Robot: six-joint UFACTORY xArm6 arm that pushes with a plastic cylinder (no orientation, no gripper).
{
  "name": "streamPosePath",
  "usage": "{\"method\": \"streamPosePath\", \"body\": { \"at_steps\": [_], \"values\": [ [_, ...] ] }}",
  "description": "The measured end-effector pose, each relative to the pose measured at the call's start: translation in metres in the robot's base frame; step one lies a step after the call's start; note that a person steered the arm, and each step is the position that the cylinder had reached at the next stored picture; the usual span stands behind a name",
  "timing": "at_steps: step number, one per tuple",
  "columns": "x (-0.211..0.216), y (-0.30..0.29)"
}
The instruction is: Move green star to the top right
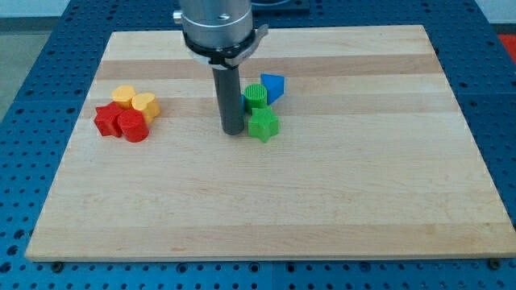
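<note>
Camera view: 8 blocks on the wooden board [322,209]. 2 green: green star [263,126] near centre, green cylinder [255,97] just behind it, w/ 1 blue block [274,86] touching the cylinder's right and another at its left. Far left cluster: 2 yellow blocks [135,101], 2 red blocks [121,122], all touching. My tip [233,131] sits just left of the star, touching or nearly. No claw on this rod, so nothing opens, closes or grips.

My tip [233,130] stands just left of the green star [263,126]. Far of the star, the green cylinder [255,97] and blue blocks [273,87] crowd the way toward the desk's [387,201] far right. Red and yellow blocks [127,113] cluster well apart at the left.
</note>
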State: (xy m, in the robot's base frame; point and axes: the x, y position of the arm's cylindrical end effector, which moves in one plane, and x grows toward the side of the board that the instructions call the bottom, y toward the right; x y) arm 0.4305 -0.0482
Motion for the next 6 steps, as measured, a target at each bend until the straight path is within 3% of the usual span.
{"method": "streamPosePath", "body": {
  "at_steps": [4,6],
  "values": [
    [0.038,0.119],
    [0.008,0.157]
  ]
}}
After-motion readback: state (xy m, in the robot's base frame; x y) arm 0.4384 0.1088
